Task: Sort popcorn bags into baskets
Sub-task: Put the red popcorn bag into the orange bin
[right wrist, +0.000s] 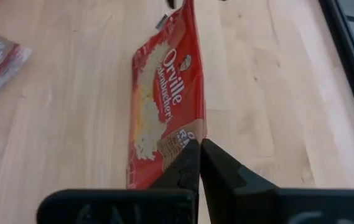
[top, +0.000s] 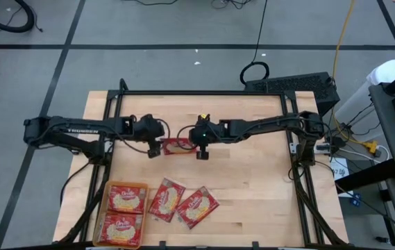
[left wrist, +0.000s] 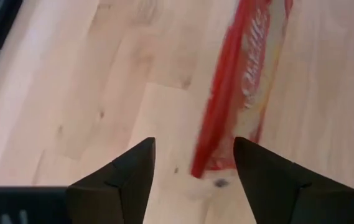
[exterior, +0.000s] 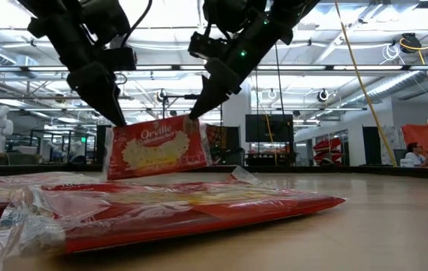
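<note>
Above the middle of the wooden tabletop (top: 253, 173), a red popcorn bag (top: 177, 146) hangs on edge, long axis running left to right. The right pincer (top: 202, 154) clamps its corner; the left pincer (top: 155, 150) stands apart beside its other end.

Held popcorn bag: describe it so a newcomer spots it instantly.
Start at the wooden table and look to its middle, where the two arms meet. The popcorn bag hangs there, pinched by the right gripper beside the open left gripper. Unlike the other bags, it is lifted, not lying flat.
</note>
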You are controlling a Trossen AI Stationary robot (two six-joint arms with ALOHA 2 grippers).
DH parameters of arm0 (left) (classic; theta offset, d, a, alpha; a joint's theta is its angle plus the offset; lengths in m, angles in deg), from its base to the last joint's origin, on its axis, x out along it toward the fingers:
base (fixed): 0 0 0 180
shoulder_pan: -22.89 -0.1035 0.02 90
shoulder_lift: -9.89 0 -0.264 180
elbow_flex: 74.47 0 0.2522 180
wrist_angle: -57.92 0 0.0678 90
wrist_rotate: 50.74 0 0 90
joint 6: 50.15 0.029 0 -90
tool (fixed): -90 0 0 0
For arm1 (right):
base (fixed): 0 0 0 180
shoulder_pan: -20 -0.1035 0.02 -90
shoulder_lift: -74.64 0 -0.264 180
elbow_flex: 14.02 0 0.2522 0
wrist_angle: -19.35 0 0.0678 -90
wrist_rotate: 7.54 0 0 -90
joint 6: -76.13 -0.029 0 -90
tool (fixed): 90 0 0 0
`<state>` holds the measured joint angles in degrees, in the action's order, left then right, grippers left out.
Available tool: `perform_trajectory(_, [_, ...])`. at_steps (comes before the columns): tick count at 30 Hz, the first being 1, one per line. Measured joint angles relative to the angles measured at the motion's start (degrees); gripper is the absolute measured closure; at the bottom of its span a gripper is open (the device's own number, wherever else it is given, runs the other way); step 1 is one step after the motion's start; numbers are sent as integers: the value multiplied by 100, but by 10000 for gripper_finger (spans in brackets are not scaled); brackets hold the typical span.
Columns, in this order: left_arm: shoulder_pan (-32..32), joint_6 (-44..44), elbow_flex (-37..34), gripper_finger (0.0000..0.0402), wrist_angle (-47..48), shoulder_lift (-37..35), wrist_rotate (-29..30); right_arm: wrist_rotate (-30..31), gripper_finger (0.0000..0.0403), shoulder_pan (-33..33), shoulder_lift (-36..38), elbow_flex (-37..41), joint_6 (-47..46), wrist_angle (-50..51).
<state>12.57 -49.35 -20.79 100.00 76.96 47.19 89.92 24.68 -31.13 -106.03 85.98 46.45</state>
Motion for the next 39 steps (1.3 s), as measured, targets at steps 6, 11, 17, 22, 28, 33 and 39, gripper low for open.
perform_trajectory(6, [-422, 373, -86, 176, -295, 26, -1338, 12, 403, -50, 0, 0, 26, -46])
perform_trajectory(11, [-471, 356, -420, 220, -605, 28, -1703, 20, 403, -105, 0, 0, 28, -203])
perform_trajectory(17, [-473, -287, -592, 326, -620, -104, -1695, 20, 403, -141, 0, 0, 28, -220])
perform_trajectory(22, [-462, -551, -592, 390, -346, -473, -1912, 4, 397, -178, 44, 0, -140, -235])
perform_trajectory(28, [-211, -941, -592, 396, 607, -1426, -2293, 40, 340, -395, 366, 0, -220, -46])
perform_trajectory(33, [366, -1502, -481, 397, 1564, -2374, -2449, 37, 290, -545, 782, 239, -222, -235])
perform_trajectory(39, [1418, -2729, 25, 398, 2463, -3247, -2506, 7, 264, -629, 1194, 1116, -235, -848])
